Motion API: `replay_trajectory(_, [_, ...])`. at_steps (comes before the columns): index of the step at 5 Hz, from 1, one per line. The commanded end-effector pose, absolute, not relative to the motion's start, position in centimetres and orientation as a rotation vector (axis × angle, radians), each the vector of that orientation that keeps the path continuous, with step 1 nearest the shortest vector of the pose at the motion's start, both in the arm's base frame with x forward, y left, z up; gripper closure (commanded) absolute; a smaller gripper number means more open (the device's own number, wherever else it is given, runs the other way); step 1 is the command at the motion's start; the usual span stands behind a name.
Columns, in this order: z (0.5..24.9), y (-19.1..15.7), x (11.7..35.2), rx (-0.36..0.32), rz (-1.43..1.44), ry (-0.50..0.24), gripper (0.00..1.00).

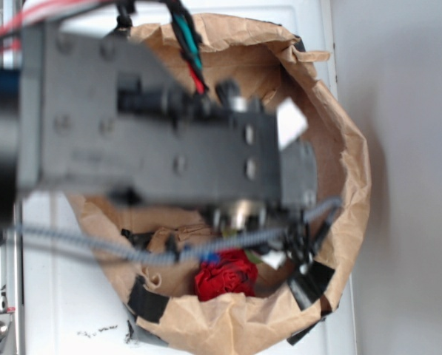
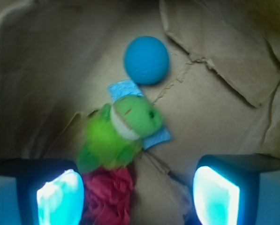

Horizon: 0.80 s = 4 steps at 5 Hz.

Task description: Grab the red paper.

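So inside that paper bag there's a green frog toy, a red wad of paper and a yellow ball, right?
Nearly. The ball is blue, not yellow; the wrist view shows it beyond the green frog toy. The red wad of paper and the paper bag are as you say.

My exterior view's bright, washed white; arm (image 1: 154, 140) up close is badly blurred. Wrist cam dim, soft (finger pads (image 2: 60, 199) glare cyan), frog (image 2: 118, 133) fuzzy.

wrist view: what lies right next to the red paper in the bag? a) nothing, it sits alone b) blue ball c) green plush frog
c, the green plush frog lies right against the top of the red paper, while the blue ball sits apart, beyond the frog.
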<state>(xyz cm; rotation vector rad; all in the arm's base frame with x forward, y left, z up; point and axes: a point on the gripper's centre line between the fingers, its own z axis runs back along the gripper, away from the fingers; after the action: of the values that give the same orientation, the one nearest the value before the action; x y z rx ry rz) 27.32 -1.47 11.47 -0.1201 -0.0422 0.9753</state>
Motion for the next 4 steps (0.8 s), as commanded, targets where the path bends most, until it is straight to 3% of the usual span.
replay_trajectory(1, [9.6,-1.5,26.3,-0.221,0.927,-0.091,0.0])
replay_trajectory(3, [8.4,-5.1,25.4,-0.297,0.934,-0.099,0.0])
replay_trajectory(4, [8.8,-6.6,26.1,-0.319,0.976,-0.1,0.0])
